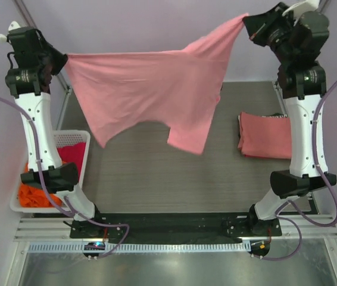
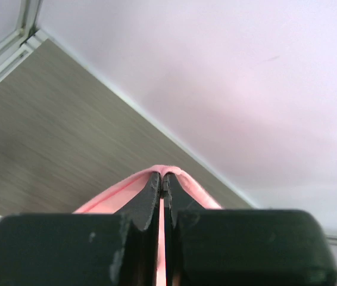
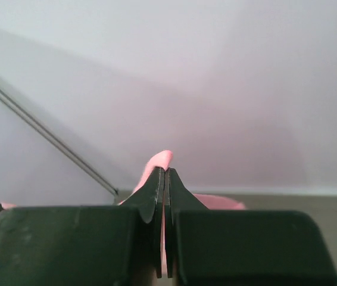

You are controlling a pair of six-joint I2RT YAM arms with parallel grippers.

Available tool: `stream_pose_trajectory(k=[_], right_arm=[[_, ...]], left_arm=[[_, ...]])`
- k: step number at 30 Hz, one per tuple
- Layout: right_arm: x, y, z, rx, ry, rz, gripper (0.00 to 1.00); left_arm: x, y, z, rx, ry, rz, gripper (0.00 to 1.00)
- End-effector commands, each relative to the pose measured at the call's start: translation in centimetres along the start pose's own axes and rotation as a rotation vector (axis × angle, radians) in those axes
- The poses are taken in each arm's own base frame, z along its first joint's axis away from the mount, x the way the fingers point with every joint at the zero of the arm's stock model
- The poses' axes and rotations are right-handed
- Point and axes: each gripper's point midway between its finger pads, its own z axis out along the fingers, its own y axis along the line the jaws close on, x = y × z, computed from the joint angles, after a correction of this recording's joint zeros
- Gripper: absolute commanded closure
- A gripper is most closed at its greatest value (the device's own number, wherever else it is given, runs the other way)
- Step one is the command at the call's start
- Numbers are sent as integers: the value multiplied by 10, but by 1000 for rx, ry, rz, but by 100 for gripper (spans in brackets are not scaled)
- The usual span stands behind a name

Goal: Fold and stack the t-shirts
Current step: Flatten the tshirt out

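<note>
Top external view: the light pink t-shirt (image 1: 150, 95) hangs spread in the air between the two arms. Its long axis runs from the left gripper (image 1: 63, 59) across and slightly up to the right gripper (image 1: 247, 25), so neither arm is nearer; each has an edge of the shirt at its own fingertips. Both wrist views show the jaws pressed together on a thin fold of pink cloth. From each grip the fabric sags down and inward, and the lowest flap hangs below and inward of the right gripper, over the grey table (image 1: 150, 179). Whether that flap touches the surface I cannot tell. Beneath the right gripper lies a folded salmon-red t-shirt (image 1: 267, 136). Beneath the left one, the white basket (image 1: 83, 134) holds more shirts. Laying the shirt down flat probably calls for both grippers to descend together, keeping its right side off the folded one.
</note>
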Motion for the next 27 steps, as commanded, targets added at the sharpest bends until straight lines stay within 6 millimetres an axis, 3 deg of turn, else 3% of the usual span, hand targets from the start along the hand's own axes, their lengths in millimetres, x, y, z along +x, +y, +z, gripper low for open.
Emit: stream_pose_trajectory(k=[1,4,5,6,7,8,9,11,12,13,14,15,16,17,19,20,21,22,24,25,27], right_arm=[[-67,49,-22,-216,-136,20,99],[-53,41,-13,-251,-74,39,99],[-58,46,-20,-271,-90,25,99],[-37,32,-13,-251,-43,41,99],[-28,27,-13,-251,-32,43,99],[-38,37,-28,-280,-77,28,99],[-8,15,-20,-241,-18,57,99],[9,9,-25,-250,7,71,99],[31,-14,-29,-201,45,95,99],[40,-19,-35,-194,55,106,99],[47,-21,-39,-205,56,106,99],[71,-33,-51,-175,88,129,99],[81,-38,-58,-166,99,134,99],[92,-41,-65,-163,114,140,99],[117,-48,-88,-140,142,147,99],[124,-48,-98,-139,149,147,99],[146,-58,-106,-114,183,162,99],[140,-48,-124,-133,150,141,99],[167,-60,-141,-94,190,159,99],[162,-50,-158,-113,161,141,99],[185,-58,-176,-84,198,159,99]], left_arm=[[-17,-21,-11,142,-18,-14,100],[-12,-19,-5,176,-40,14,100],[-11,-17,-5,183,-47,24,100],[3,-7,11,173,-28,28,100],[3,-8,4,188,-43,32,100],[10,-2,9,185,-33,41,100],[12,-2,11,199,-43,47,100],[40,17,22,182,16,57,100],[46,19,24,191,20,58,100],[72,39,34,156,79,53,100],[78,41,28,166,89,53,100],[91,50,30,149,113,50,100],[100,58,28,137,128,47,100],[123,78,25,101,169,39,100],[138,93,17,77,181,29,100],[159,112,9,42,210,26,100],[165,122,5,14,206,18,100],[175,132,1,-4,219,12,100],[197,153,-13,-42,239,3,100],[203,159,-18,-51,243,-11,100],[223,175,-31,-70,260,-27,100]])
